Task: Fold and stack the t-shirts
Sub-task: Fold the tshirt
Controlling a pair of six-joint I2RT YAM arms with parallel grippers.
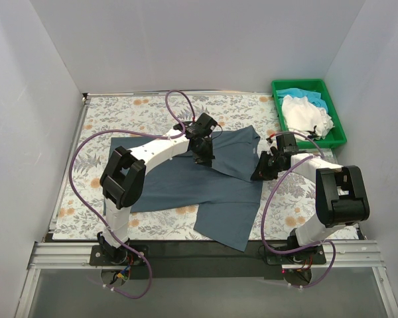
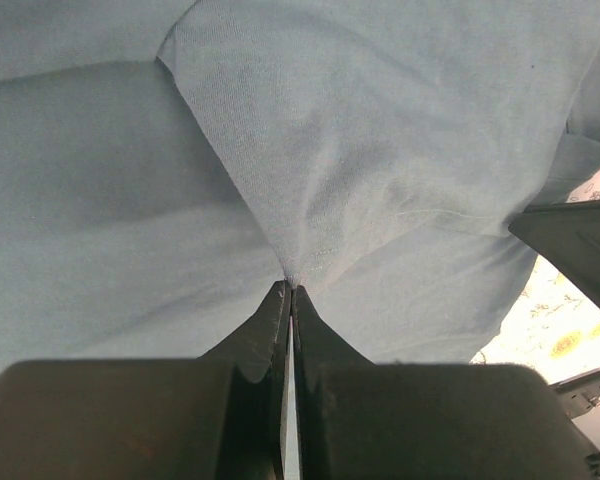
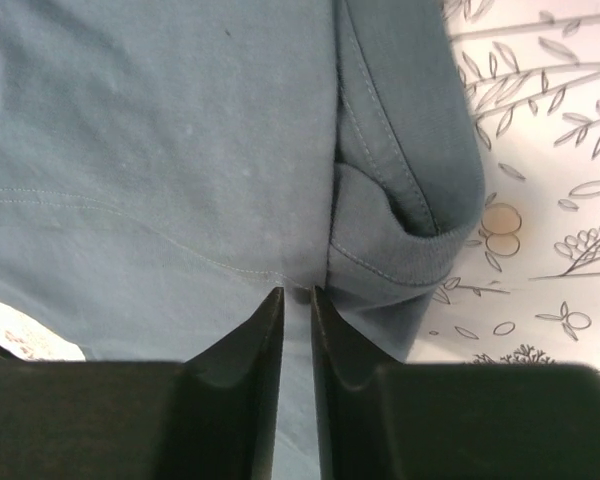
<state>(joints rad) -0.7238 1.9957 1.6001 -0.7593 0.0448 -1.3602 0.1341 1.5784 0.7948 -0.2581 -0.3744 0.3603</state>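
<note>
The dark slate blue-grey t-shirt (image 1: 186, 189) lies spread on the table, with its upper right part folded over. My left gripper (image 1: 204, 158) is shut on a pinched ridge of this shirt near its middle; the left wrist view shows the jaws (image 2: 292, 288) closed on the cloth (image 2: 380, 150). My right gripper (image 1: 260, 173) is at the shirt's right edge; the right wrist view shows its jaws (image 3: 297, 292) nearly together with cloth (image 3: 160, 150) between them, beside the ribbed collar (image 3: 410, 255). The white t-shirt (image 1: 306, 114) and the turquoise t-shirt (image 1: 295, 93) lie crumpled in the tray.
The green plastic tray (image 1: 340, 129) stands at the back right corner. A floral cloth (image 1: 119, 112) covers the table. White walls close in the left, back and right sides. Purple cables loop from both arms over the table.
</note>
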